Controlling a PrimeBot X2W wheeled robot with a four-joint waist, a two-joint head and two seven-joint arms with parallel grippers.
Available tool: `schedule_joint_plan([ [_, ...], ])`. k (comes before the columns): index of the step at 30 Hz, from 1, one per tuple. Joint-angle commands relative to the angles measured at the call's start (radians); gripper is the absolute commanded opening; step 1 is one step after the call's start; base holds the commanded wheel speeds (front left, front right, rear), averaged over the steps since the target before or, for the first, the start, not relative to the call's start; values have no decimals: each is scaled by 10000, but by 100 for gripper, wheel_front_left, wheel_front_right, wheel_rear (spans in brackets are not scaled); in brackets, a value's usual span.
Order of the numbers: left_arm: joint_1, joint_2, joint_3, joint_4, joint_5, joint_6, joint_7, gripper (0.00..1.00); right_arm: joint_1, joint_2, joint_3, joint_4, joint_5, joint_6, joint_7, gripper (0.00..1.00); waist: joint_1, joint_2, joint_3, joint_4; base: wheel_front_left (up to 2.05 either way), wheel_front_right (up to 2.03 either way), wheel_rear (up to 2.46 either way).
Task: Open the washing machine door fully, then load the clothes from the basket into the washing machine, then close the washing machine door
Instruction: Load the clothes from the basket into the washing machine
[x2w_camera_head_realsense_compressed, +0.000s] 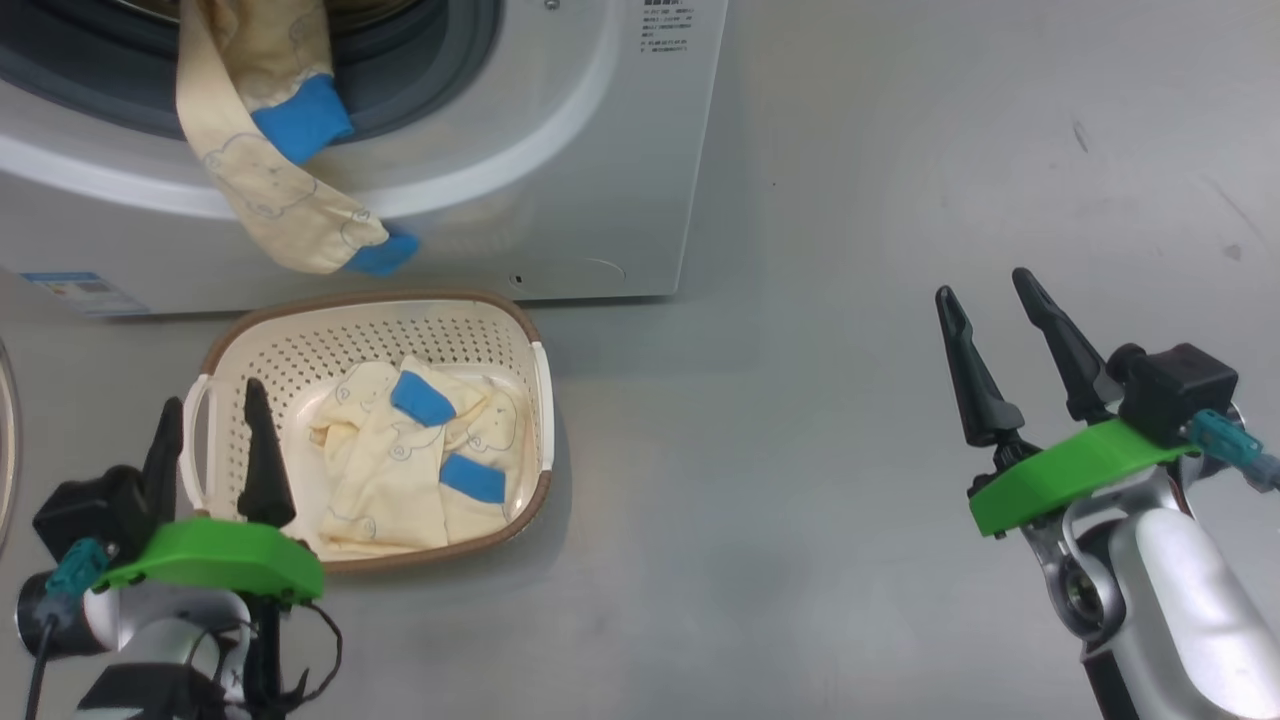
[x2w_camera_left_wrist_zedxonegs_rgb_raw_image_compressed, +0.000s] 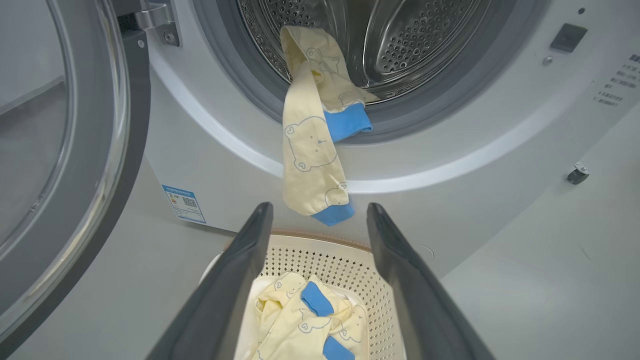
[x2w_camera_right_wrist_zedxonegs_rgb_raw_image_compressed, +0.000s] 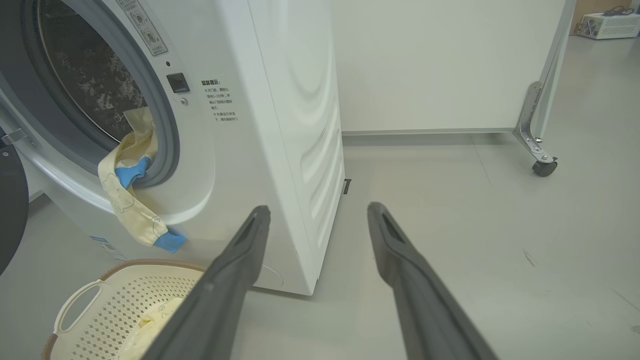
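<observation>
loading step: a hanging garment trails from the washing machine drum, and a second garment lies in the basket. left gripper and right gripper gape empty; the left should pinch the second garment next.

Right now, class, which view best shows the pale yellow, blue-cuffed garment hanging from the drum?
Left wrist view: the yellow garment shows whole, head-on. Head view crops its top; right wrist view shows it sidelong.

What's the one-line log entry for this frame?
door open | garment draped over gasket | more clothes in basket | left gripper open near basket | right gripper open, empty
</observation>
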Motion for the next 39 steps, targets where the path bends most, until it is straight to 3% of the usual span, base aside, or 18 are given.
schedule_joint_plan([
  [1,-17,240,358,-319,123,129,-66,100,101,-114,115,-275,-70,102,21,100,1,-1,-171,29,0,0,0],
  [24,124,67,169,-327,317,38,-64,100,446,42,112,-398,-101,102,248,100,1,-1,-575,69,0,0,0],
  [32,-417,95,104,-236,348,-30,79,100,271,62,253,-401,-67,102,203,100,1,-1,-211,-30,0,0,0],
  [39,-1492,168,138,323,162,-427,413,100,-66,48,461,-449,-2,102,98,100,1,-1,533,-320,0,0,0],
])
